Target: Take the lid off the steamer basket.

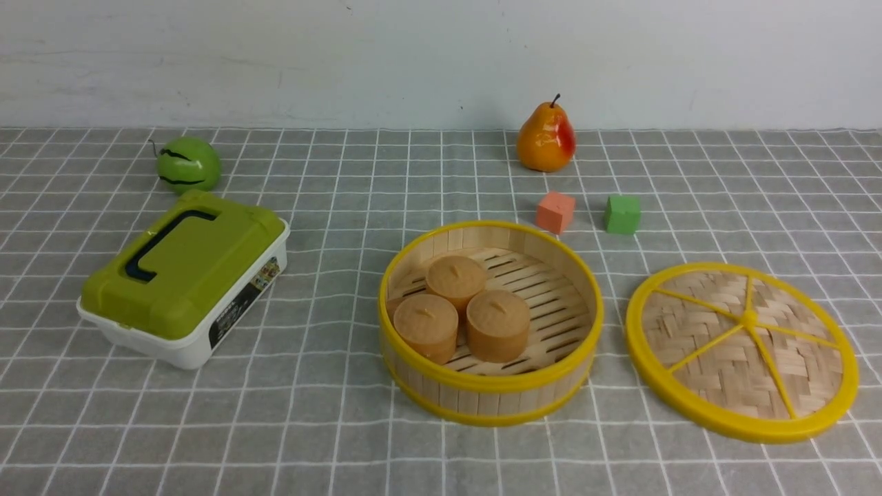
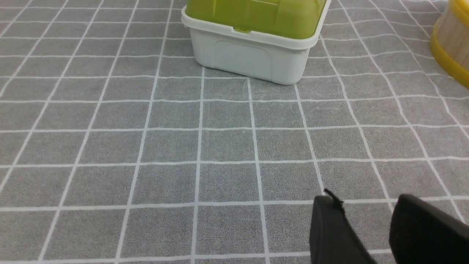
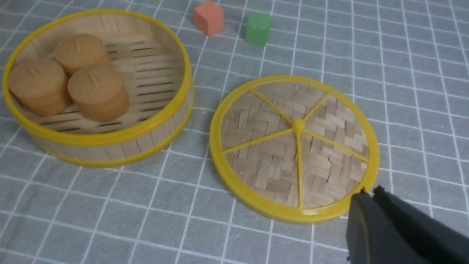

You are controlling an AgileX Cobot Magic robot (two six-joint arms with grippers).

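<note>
the lid point(image 1: 747, 344) lay flat on the table point(image 1: 275, 441), off the steamer basket point(image 1: 490, 399) and near it, at the basket's four o'clock. inside the open basket sat three buns point(image 1: 497, 325), from its nine o'clock towards its middle. a red block point(image 1: 555, 211) stood at the basket's one o'clock, a green block point(image 1: 623, 214) beyond it. the right gripper point(image 3: 370, 194) was clenched, grasping nothing; the left gripper point(image 2: 362, 200) had its jaws parted, released. the green-topped box point(image 1: 186, 275) sat at the basket's nine o'clock, well apart.
</note>
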